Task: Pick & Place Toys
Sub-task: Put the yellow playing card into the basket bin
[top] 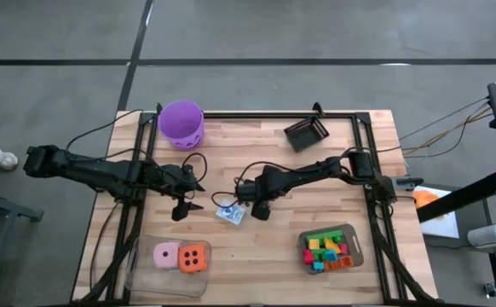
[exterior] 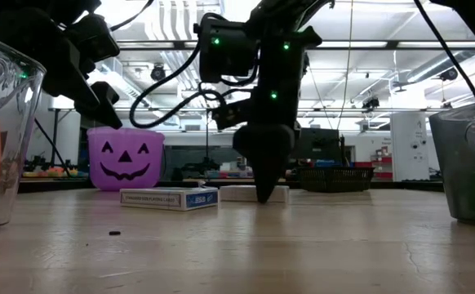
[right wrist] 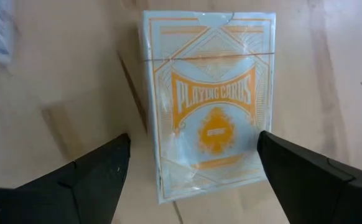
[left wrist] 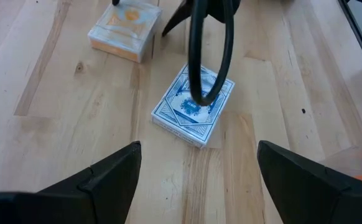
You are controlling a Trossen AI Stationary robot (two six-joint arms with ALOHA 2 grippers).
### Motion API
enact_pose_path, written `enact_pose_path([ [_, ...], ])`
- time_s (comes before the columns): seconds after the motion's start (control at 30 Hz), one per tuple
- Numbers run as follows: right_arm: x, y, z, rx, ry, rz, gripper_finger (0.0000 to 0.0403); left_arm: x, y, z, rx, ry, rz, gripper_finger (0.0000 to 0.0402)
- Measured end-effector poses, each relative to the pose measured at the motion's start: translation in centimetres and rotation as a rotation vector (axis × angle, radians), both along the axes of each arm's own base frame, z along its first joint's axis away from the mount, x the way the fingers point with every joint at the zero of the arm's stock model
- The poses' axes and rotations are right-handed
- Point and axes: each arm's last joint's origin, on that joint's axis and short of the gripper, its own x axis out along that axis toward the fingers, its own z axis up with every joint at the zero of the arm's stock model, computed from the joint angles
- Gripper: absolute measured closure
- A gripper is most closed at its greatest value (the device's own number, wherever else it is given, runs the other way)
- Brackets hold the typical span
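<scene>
My right gripper (right wrist: 193, 168) stands low over the middle of the table (top: 333, 166), jaws wide and holding nothing; the orange card pack (right wrist: 209, 102) lies flat between my fingers (right wrist: 91, 177), untouched. My left gripper (left wrist: 196, 171), equally wide and empty, hangs to the left of the blue card pack (left wrist: 193, 106), which lies flat just beside the orange one.
</scene>
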Motion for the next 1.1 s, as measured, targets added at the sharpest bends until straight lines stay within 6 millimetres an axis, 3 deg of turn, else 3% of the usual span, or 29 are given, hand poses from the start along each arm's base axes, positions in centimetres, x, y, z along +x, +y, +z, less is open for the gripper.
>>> enact_pose_path([
  [0.43, -0.9, 0.4, 0.3, -0.142, 0.057, -0.004, 0.0054, 0.0, 0.0, 0.0, 0.0, 0.0, 0.0, 0.0078],
  [0.7, -1.0, 0.7, 0.5, -0.16, 0.102, 0.116, 0.0054, 0.0, 0.0, 0.0, 0.0, 0.0, 0.0, 0.0078],
  [0.87, -0.8, -0.2, 0.3, -0.155, 0.133, 0.215, 0.0054, 0.0, 0.0, 0.0, 0.0, 0.0, 0.0, 0.0078],
  [1.1, -0.5, -2.8, 0.0, -0.073, 0.119, 0.227, 0.0054, 0.0, 0.0, 0.0, 0.0, 0.0, 0.0, 0.0078],
])
